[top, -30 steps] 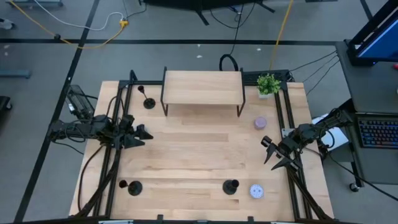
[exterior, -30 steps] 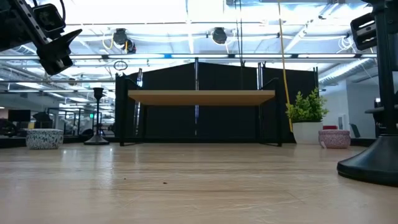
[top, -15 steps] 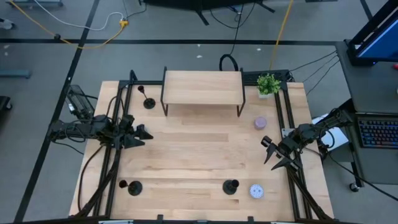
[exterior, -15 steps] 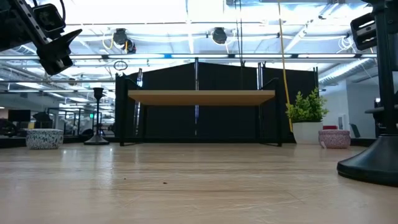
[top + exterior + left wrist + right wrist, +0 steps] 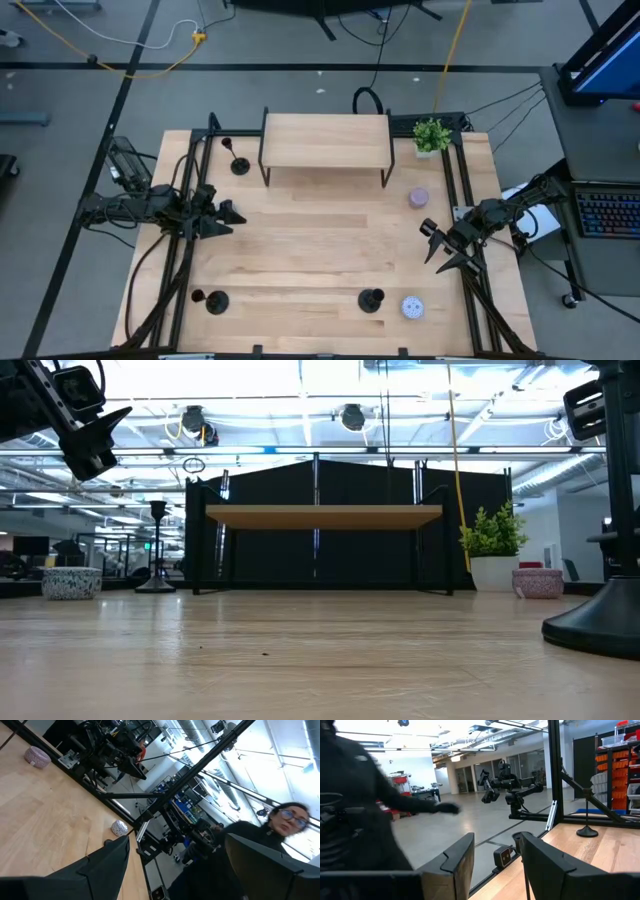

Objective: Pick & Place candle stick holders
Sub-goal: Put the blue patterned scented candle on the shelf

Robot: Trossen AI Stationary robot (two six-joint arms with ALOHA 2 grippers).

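standing candle stick holders (image 5: 371, 299) well apart from end effectors.

Left arm held raised at the left edge of the bench, left end effector (image 5: 228, 213) pointing inward, fingers parted, holding nothing, right arm at the right edge, right end effector (image 5: 436, 247) fingers spread, empty

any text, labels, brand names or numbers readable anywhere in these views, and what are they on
No text can be read in any view.
Candle stick holders: plain matte black, no markings.
Lilac tin and pale-blue tin: speckled pattern only, no legible label.
Left gripper and right gripper: no visible lettering.
Keyboard beside the table: keys too small to read.
Bins on the shelving in the right wrist view: too blurred to tell.
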